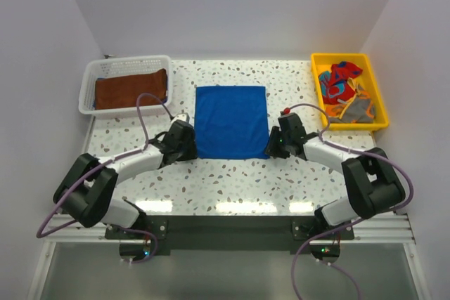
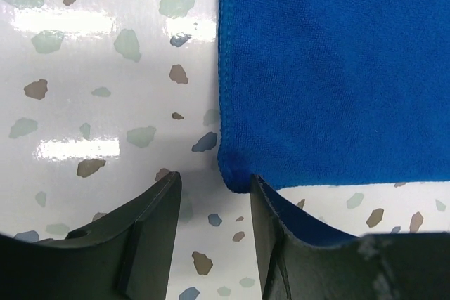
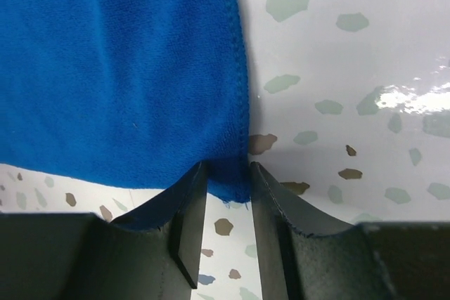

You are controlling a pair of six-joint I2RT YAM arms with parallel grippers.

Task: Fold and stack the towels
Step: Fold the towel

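A blue towel (image 1: 230, 121) lies spread flat in the middle of the table. My left gripper (image 1: 188, 147) is low at its near left corner. In the left wrist view the gripper (image 2: 214, 187) is open, and the towel's corner (image 2: 235, 170) sits just inside the right finger (image 2: 271, 223). My right gripper (image 1: 273, 147) is at the near right corner. In the right wrist view the gripper (image 3: 226, 180) stands narrowly open, its fingers on either side of the towel's corner (image 3: 228, 173), which fills the gap between them.
A white basket (image 1: 90, 79) holding a folded brown towel (image 1: 131, 89) stands at the back left. A yellow bin (image 1: 380, 96) with several coloured cloths (image 1: 343, 89) stands at the back right. Purple cables loop over both arms.
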